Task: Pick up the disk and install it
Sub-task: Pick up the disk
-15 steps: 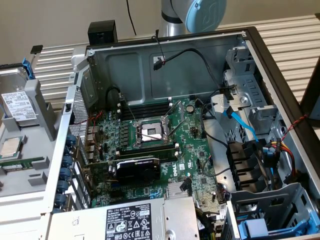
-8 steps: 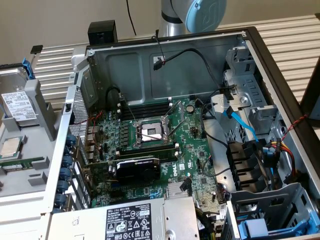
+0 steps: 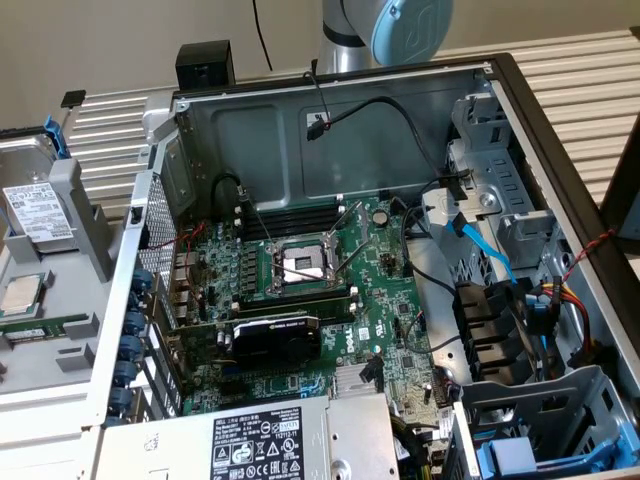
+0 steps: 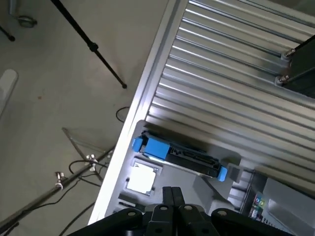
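The disk (image 3: 35,212) is a silver drive with a white label in a blue carrier. It rests in a grey foam tray (image 3: 75,260) at the exterior view's left, beside the open computer case (image 3: 330,130). In the wrist view the disk (image 4: 179,155) appears edge-on in its blue frame, well below the camera. My gripper (image 4: 172,191) hangs high above the tray, its two black fingers pressed together and shut on nothing. The arm's blue-capped joint (image 3: 400,28) rises behind the case's far wall.
A small silver CPU chip (image 3: 22,293) lies in the tray near the disk, also seen as the CPU chip (image 4: 141,178). Inside the case are the motherboard (image 3: 300,290), a grey power supply box (image 3: 285,440) and a drive bay with blue clips (image 3: 540,450). Tripod legs (image 4: 88,42) stand on the floor.
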